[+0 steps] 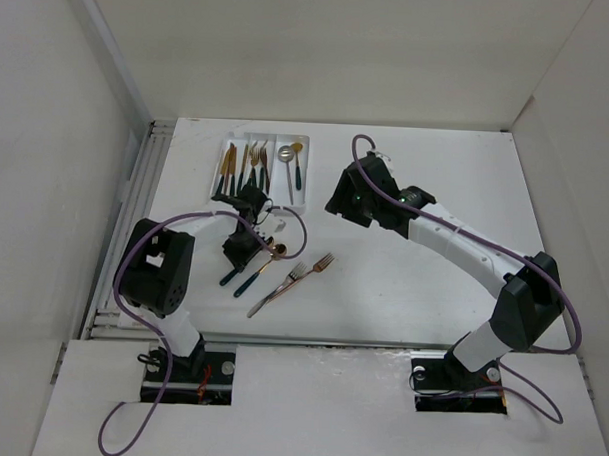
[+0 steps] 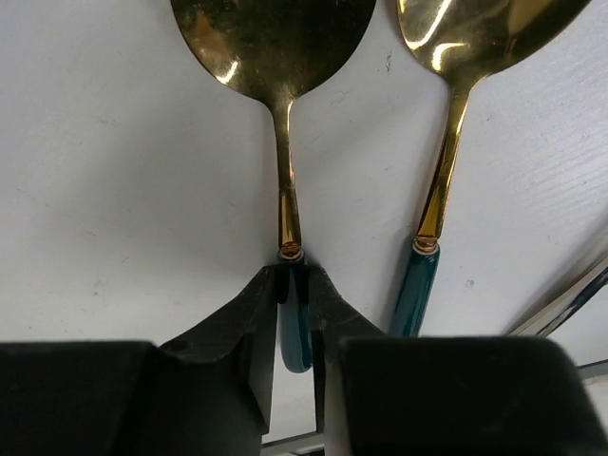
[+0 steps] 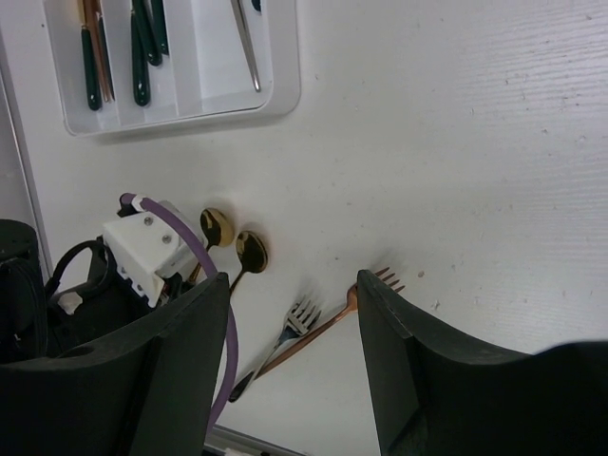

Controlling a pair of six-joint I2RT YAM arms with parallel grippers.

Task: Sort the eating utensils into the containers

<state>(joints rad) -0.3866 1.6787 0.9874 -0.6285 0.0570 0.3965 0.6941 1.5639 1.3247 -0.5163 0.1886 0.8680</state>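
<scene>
The white table (image 1: 436, 173) runs out from my two bases at its near edge, with pale panels (image 1: 321, 48) closing it in on three sides.

Nearest to me, my left gripper (image 2: 295, 302) is clenched on the dark green handle of the first spoon (image 2: 275, 47). My fingers (image 2: 249, 328) press it from both sides just below the collar where the gold stem begins, and its gold bowl points away from my wrist. I cannot tell whether the spoon has lifted off the table. Just beside it on the right, clear of my fingers, lies the second spoon (image 2: 446, 161). It is of the same make and its bowl is about level with the first.

A little further right two forks lie close together and almost parallel, tines pointing away from me: the silver-headed fork (image 3: 302, 312), with a dark handle, and the copper fork (image 3: 380, 280).

Beyond them my right gripper (image 3: 293, 285) hangs in the air, jaws partly open with nothing between them.

Farthest off, towards the far left of the table, sits the tray (image 3: 180, 122), white and shallow, with three long compartments side by side. Seen from above, the left one holds what look like knives (image 1: 226, 170). The middle one holds the stored forks (image 1: 255, 164). The right one holds a silver spoon (image 1: 285, 165) beside a gold spoon (image 1: 298, 166) with a green handle.
</scene>
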